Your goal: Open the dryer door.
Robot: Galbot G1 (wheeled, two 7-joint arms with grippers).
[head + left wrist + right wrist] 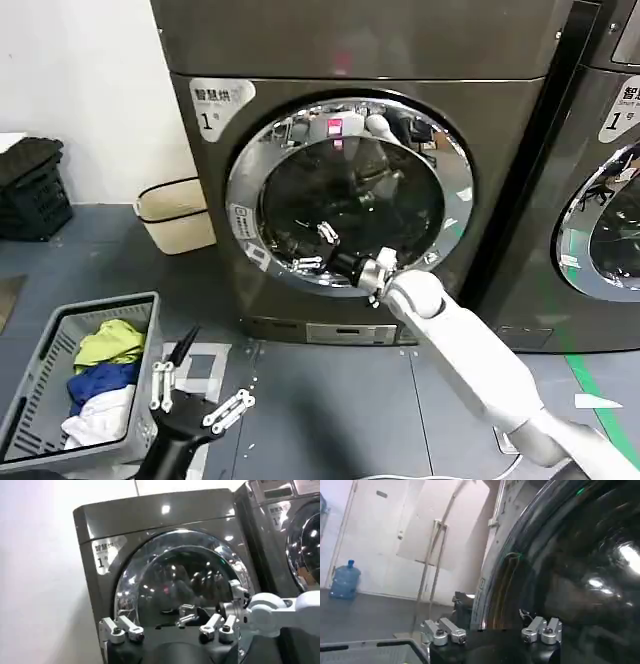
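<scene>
The dryer door (345, 120), a wide chrome ring around dark glass, sits on the front of the bronze-grey machine marked 1 and looks closed. My right gripper (312, 248) is open at the door's lower part, where the glass meets the chrome. In the right wrist view the chrome ring's edge (492, 595) runs between the spread fingers of the right gripper (491, 631). My left gripper (200, 395) hangs open low over the floor, well short of the machine. In the left wrist view the left gripper (170, 630) faces the door (150, 560) and the right gripper (187, 615).
A grey basket (150, 330) of clothes stands on the floor at the left. A white bin (175, 215) and black crates (30, 185) sit by the wall. The second matching machine (600, 120) stands directly to the right.
</scene>
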